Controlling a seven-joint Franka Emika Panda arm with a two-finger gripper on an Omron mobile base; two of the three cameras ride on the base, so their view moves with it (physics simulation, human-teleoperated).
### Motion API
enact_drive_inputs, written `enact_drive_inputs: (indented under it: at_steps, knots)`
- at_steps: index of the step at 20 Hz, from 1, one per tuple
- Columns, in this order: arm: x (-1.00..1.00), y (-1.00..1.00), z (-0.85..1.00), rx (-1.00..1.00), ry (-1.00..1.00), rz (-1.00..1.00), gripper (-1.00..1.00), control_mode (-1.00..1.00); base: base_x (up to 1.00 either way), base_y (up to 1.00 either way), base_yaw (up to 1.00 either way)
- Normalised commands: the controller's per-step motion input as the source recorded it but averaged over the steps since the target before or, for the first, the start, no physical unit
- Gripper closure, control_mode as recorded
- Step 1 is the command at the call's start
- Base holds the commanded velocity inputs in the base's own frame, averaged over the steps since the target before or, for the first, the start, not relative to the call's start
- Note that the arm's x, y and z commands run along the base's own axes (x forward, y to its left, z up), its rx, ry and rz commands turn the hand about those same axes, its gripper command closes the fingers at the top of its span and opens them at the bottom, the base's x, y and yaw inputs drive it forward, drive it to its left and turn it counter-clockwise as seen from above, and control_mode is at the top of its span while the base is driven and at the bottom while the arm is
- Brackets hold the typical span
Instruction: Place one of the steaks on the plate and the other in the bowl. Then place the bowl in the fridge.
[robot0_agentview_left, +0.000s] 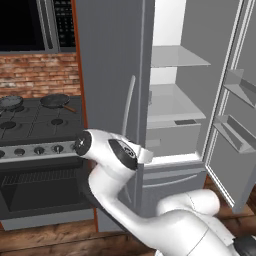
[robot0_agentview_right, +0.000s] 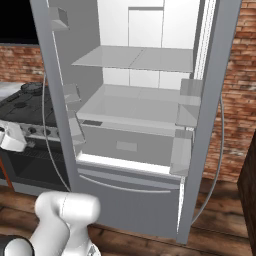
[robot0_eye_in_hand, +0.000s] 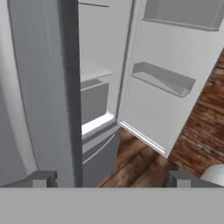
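The claw (robot0_eye_in_hand: 109, 179), its fingers wide apart and holding nothing, faces the fridge (robot0_agentview_right: 135, 120), whose doors stand open on bare shelves, so judging by this the bowl has yet to go in.

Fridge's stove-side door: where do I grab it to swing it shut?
Take the long vertical handle at mid-height, from the outer face on the stove side. The thin bar bows off the panel, so the open gripper can straddle it.

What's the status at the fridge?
End effector open, empty, by left door. Fridge open, shelves bare. Left door edge close ahead.
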Motion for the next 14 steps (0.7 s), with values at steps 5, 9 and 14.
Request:
enact_drive_inputs:
  at_steps: [5, 9, 14]
  knots:
    - [-0.08, -1.00, 0.27, 0.51, 0.00, 0.00, -1.00, -1.00, 0.00, 0.00, 0.00]
    - [-0.01, -1.00, 0.16, 0.58, 0.01, 0.00, -1.00, -1.00, 0.00, 0.00, 0.00]
    - [0.46, -0.99, -0.45, 0.36, 0.05, -0.16, -1.00, -1.00, 0.00, 0.00, 0.00]
